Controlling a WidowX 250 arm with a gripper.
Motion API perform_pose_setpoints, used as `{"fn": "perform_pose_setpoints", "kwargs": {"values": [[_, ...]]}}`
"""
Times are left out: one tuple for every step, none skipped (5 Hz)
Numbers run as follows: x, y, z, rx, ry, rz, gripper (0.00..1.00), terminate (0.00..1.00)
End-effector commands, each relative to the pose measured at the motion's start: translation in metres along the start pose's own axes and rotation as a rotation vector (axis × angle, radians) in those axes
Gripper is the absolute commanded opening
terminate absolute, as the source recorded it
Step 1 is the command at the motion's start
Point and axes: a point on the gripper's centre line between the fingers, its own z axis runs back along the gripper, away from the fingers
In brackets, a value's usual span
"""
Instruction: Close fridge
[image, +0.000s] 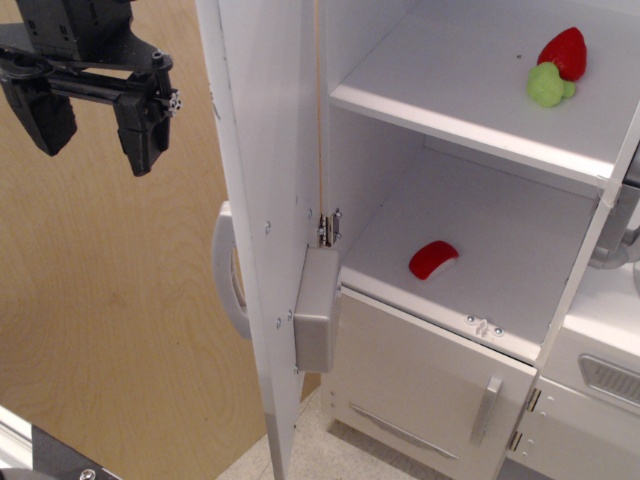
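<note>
black and angular, our gripper (95, 122) hangs at the upper left with its two blocky matte fingers (140, 130) parted around empty air, clear of the fridge (480, 200). we find no readable writing or brand anywhere. the fridge fills the right side, its smooth white door (262, 230) swung wide and seen edge-on, a grey boxy panel (316, 322) on its inner face. flat white shelves hold a glossy red-and-white toy piece (433, 260) below and a red strawberry-like toy (557, 66) and a green broccoli-like one above. pale wood grain (110, 300) runs behind the gripper.
</note>
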Motion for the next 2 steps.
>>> {"fn": "perform_pose_setpoints", "kwargs": {"values": [[0.000,0.000,0.000,0.000,0.000,0.000,1.00,0.00],[0.011,0.005,0.000,-0.022,0.017,0.044,1.00,0.00]]}}
